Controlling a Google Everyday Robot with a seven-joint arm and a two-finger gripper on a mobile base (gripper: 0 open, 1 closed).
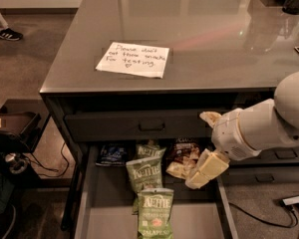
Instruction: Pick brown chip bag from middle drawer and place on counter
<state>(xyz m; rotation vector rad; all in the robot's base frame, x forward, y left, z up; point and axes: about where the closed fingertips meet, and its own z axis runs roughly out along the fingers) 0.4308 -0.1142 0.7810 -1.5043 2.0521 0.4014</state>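
The gripper (203, 171) hangs over the drawer (109, 218) just beside the brown bag (182, 156), probably to grasp it; it is open.

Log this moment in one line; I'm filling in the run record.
gripper: low over middle drawer, beside brown chip bag | bag: lying in drawer | counter: no bag yet

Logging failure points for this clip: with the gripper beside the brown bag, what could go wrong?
The gripper sits at the right edge of the brown bag; it may catch only a corner and slip.
A green Kettle bag lies close on the left and could get dragged.
The closed drawer above is near; lifting could bump it.
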